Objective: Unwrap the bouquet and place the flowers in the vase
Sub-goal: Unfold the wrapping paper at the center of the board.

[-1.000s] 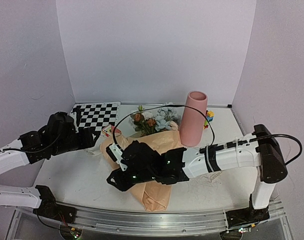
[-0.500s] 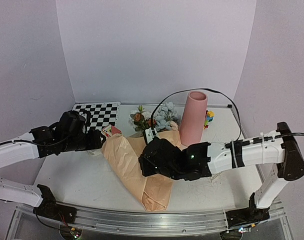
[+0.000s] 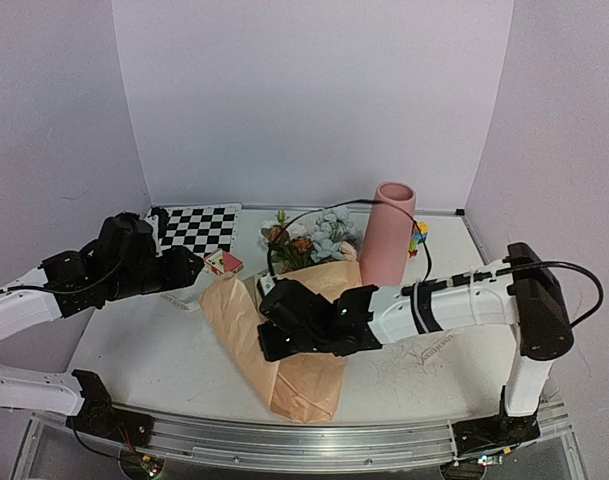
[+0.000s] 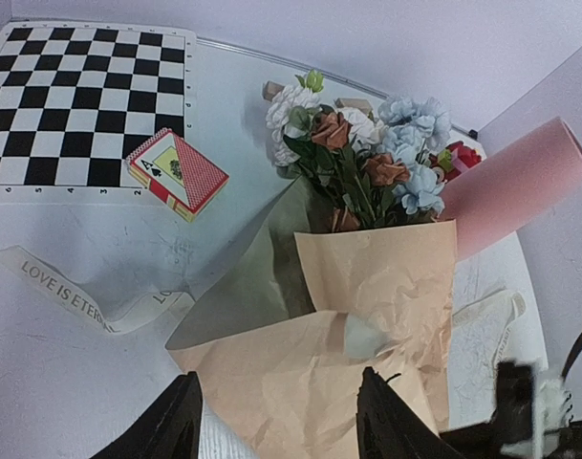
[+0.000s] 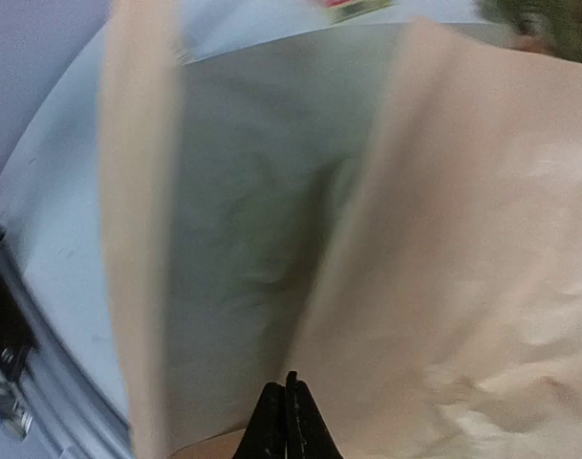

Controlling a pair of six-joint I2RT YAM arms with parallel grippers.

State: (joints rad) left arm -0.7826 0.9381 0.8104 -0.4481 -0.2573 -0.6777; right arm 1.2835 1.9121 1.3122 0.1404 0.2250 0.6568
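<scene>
The paper [image 4: 386, 306] was peach-tan outside and grey-green inside. The flowers [image 4: 367, 153] were pale blue, white and rust-brown on green stems, and the vase [image 4: 520, 182] was matte pink. The checkerboard [image 4: 71, 96] was black and white, the card box [image 4: 176, 172] red-patterned, and the ribbon [image 4: 80, 296] cream with dark lettering. My left claw [image 4: 279, 392] was black.

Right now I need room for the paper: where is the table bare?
Bare white table near-left, between the cream ribbon, the peach crinkled paper wrap and the front rail; also right of the wrap. Crowded behind: artificial flowers, tall pink vase, red card box.
</scene>
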